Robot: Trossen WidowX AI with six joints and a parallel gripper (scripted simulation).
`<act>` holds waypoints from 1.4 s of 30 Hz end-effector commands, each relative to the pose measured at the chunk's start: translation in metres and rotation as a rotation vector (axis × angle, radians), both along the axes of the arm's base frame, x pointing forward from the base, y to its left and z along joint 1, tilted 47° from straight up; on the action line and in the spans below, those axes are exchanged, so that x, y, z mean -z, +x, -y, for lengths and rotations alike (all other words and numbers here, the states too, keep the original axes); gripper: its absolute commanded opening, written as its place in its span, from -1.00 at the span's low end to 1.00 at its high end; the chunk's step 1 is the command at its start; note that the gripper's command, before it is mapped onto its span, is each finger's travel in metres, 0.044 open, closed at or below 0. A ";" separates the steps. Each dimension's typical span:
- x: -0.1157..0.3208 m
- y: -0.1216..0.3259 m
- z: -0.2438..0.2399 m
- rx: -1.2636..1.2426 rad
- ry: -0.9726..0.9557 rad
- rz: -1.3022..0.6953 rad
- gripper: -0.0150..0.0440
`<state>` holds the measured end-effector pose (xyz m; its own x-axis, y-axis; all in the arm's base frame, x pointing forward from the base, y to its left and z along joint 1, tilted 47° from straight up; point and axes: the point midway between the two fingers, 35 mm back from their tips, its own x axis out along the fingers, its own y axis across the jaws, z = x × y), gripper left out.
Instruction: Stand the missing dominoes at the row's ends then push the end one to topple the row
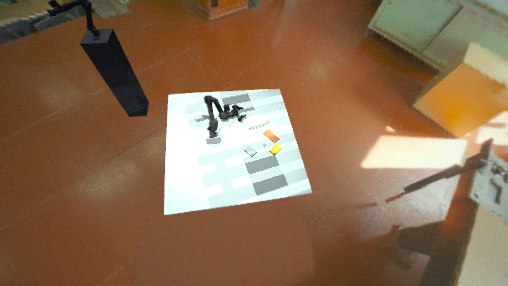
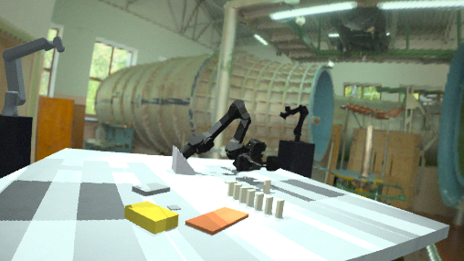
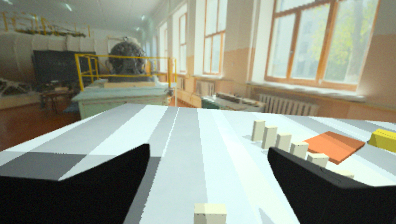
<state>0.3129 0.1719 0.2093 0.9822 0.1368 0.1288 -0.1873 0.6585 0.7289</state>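
Note:
Several cream dominoes stand upright in an evenly spaced row, with one end domino nearest the exterior camera and another domino near the middle. The wrist view shows part of the row, including a domino, at right. One separate domino stands upright behind the row, apart from it; its lower part is cut off in the wrist view. My gripper is wide open and empty, above and back from that single domino. Its fingers do not appear to touch the domino.
An orange slab lies beside the row. A yellow block, a grey flat block and a small grey piece lie farther off. A grey wedge stands by the arm's base.

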 end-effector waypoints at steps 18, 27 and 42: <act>0.022 0.111 0.007 -0.411 -0.612 -0.553 1.00; 0.015 0.081 0.016 -0.828 -0.581 -0.840 1.00; -0.031 0.028 0.027 -1.144 -0.305 -1.038 1.00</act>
<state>0.3737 0.1524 0.2070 0.2300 0.6026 -0.7642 -0.2917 0.7918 0.5366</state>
